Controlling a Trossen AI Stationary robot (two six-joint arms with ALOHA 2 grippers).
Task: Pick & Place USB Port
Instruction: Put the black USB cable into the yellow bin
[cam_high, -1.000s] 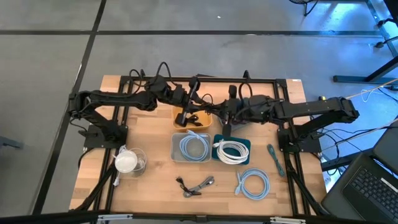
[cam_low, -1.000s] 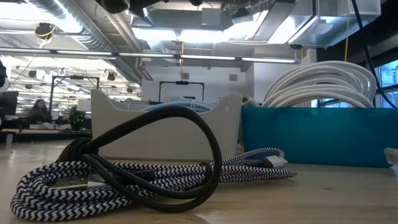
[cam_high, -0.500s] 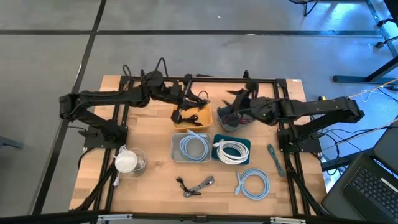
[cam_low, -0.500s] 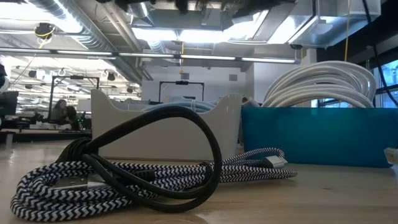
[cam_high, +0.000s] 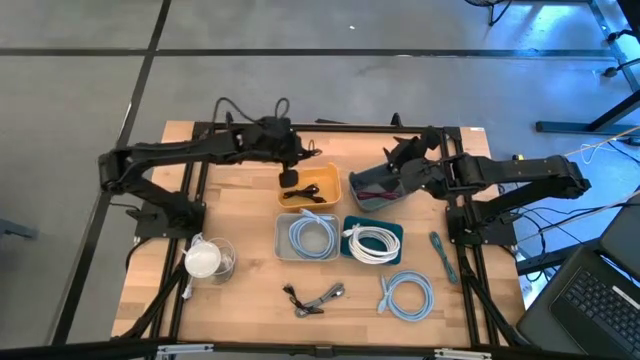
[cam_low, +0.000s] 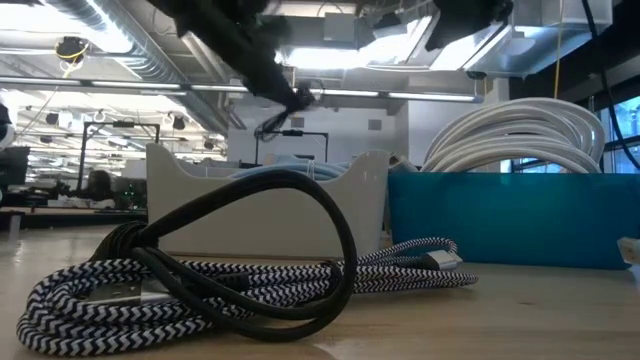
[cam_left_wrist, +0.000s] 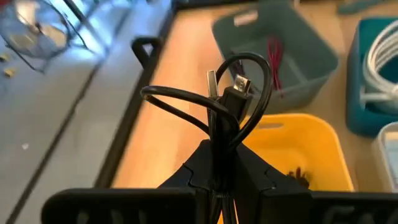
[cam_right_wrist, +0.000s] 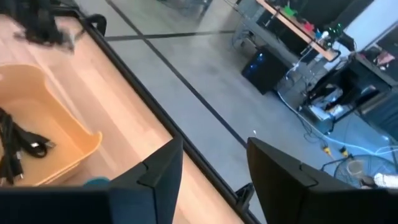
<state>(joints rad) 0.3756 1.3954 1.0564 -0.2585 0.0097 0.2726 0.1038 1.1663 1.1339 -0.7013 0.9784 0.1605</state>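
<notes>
High view: wooden table, yellow bin and grey bin side by side, right gripper released above grey bin's far edge, left gripper clenched on looped black USB cable, apparently over yellow bin's left rim.

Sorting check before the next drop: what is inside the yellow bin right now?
The yellow bin holds black cable on its floor. The left gripper, holding another black cable, covers part of the bin's interior.
</notes>
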